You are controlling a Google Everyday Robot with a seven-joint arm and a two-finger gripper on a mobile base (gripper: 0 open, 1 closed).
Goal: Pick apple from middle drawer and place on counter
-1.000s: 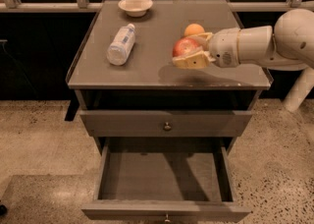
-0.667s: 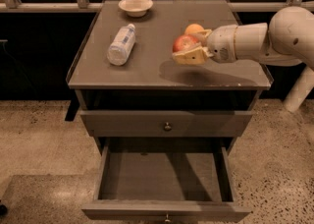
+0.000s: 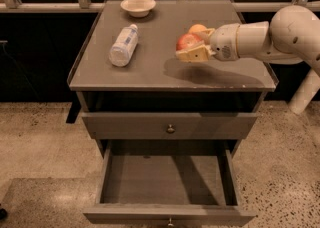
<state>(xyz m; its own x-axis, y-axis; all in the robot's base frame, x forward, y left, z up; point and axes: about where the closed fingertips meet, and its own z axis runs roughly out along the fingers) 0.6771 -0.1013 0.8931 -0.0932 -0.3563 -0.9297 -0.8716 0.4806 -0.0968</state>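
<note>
Dim overhead light; pincer [image 3: 193, 47] with apple [image 3: 185, 40] shadows counter [image 3: 155, 69] beneath.

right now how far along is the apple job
Done: the middle drawer stands open with a bare floor. In hand: the gripper holds the apple just above the counter, in front of the orange. Left: set it down and release.

Bowl [image 3: 138, 6] at back — bottle [image 3: 123, 46] lying — orange [image 3: 197, 28].

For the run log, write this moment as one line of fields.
end effector: over right part of counter, gripping apple | apple: next to orange | middle drawer: open
</note>
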